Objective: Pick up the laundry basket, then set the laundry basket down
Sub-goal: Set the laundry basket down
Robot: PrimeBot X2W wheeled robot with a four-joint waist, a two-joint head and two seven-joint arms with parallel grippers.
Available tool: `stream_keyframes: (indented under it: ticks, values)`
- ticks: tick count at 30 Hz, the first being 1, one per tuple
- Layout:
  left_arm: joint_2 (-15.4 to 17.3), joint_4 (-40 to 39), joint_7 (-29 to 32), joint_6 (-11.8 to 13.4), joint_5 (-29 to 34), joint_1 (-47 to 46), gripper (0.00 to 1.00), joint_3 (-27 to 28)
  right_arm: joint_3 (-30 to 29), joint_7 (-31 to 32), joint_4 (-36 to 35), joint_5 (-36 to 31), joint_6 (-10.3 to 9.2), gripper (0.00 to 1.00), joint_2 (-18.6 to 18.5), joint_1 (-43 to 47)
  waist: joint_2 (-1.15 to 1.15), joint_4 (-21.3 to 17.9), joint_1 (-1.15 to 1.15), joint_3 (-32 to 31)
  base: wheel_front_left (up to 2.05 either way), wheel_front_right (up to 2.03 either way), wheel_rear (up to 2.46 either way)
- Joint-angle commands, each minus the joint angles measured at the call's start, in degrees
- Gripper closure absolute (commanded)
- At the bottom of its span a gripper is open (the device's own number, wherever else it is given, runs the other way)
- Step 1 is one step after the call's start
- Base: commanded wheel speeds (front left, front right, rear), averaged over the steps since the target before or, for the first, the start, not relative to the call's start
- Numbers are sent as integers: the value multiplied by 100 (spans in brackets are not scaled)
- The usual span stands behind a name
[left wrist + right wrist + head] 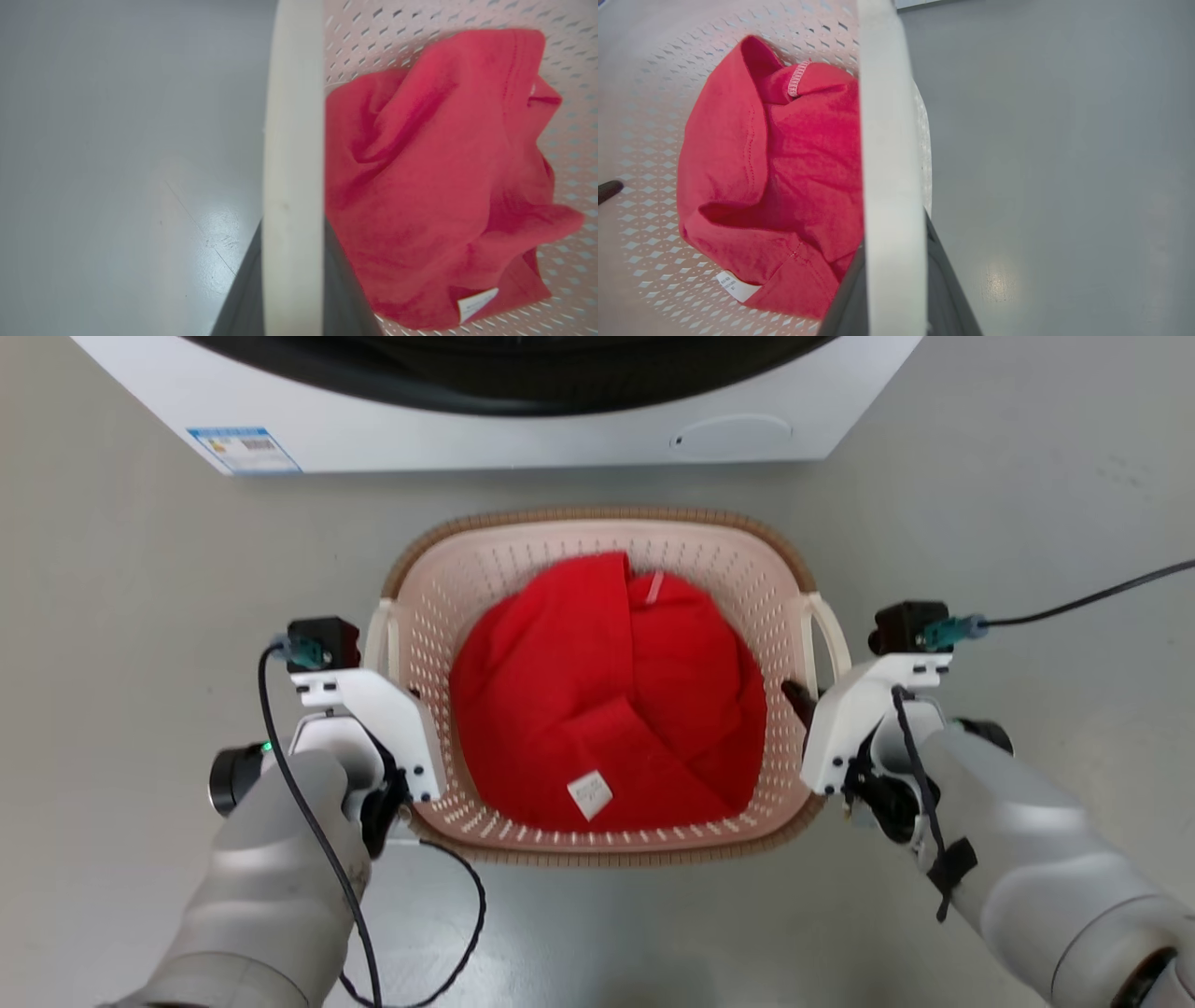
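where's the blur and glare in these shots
Head view: sharp, soft shadow on the floor below the laundry basket. Left wrist view: the near white handle is blurred, floor glare beside it. Right wrist view: the other handle blurred too, fainter floor glare.

Head view: laundry basket (597, 513) centred in front of the washer (523, 429), with a strip of floor (140, 616) between them. Garment (607, 700) lies in the basket, heaped toward the near wall. Its label (589, 795) sits on top at the near edge.

Left gripper (411, 695) is at the basket's left handle (378, 635), right gripper (805, 702) at the right handle (831, 635).

Both wrist views: the handle runs between the 2 fingers (341, 303), 1 on the basket's inner side, 1 outside, both against the handle.

Left arm's cable (471, 905) loops beside the basket's near-left corner.
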Motion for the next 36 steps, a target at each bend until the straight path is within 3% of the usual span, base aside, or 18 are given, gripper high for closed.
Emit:
stream_keyframes:
  ticks: [1,36]
  values:
    - [253,-86,-142,82,36,-221,100,87,50,-138,-169,25,101,100,41,-45,0,13,0,212,0,0,0]
    - [249,-73,-571,257,21,-1370,100,-112,330,-827,-222,182,101,100,-86,-1239,0,121,0,1793,0,0,0]
